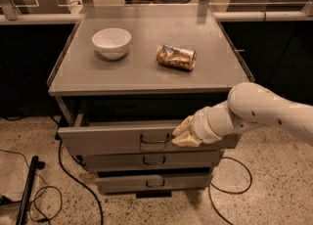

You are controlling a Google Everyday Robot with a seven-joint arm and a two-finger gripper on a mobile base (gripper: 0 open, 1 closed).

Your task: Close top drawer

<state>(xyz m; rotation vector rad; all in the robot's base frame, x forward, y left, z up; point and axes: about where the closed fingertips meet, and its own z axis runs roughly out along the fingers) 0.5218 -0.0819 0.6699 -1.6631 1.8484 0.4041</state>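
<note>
The top drawer (112, 140) is a wide grey metal drawer with a small dark wire handle (154, 139) at its centre. It stands partly out from the cabinet, a wide dark gap showing above its front. My gripper (183, 133) is at the end of the white arm coming in from the right. It presses against the drawer front just right of the handle. Its yellowish fingertips (185, 141) touch the front.
A white bowl (111, 42) and a crushed can (176, 56) lie on the cabinet top (146, 72). Two slimmer drawers (154, 160) sit below. Cables (73, 180) and a black pole (27, 190) lie on the floor at left.
</note>
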